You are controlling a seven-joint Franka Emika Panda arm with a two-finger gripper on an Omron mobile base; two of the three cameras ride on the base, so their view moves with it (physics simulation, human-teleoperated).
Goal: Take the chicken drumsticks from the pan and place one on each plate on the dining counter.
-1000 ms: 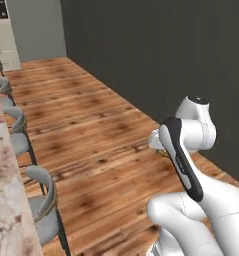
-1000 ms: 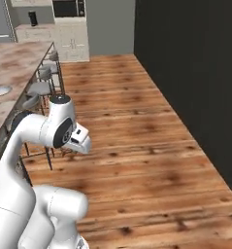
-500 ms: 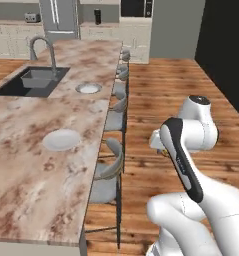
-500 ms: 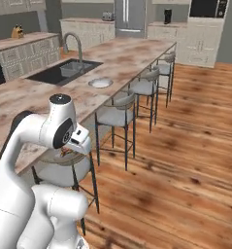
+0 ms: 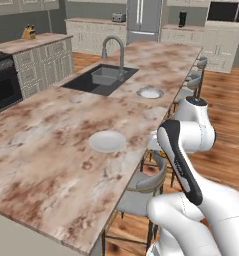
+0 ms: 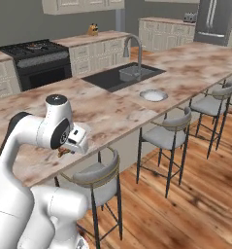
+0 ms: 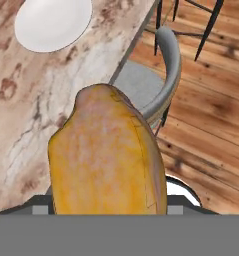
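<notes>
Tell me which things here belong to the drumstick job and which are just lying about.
Part of the job:
- drumstick, held in the hand
- near plate
- far plate
- dining counter

Just lying about:
- sink and tap
- stools
- stove
- fridge

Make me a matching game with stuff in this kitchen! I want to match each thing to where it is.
Things:
1. chicken drumstick
2. near plate
3. far plate
4. tap

Places:
A. standing behind the dark sink
B. lying on the dining counter, close to the robot
C. held up in the gripper
D. lying on the dining counter beside the sink

Right pairs: 1-C, 2-B, 3-D, 4-A
</notes>
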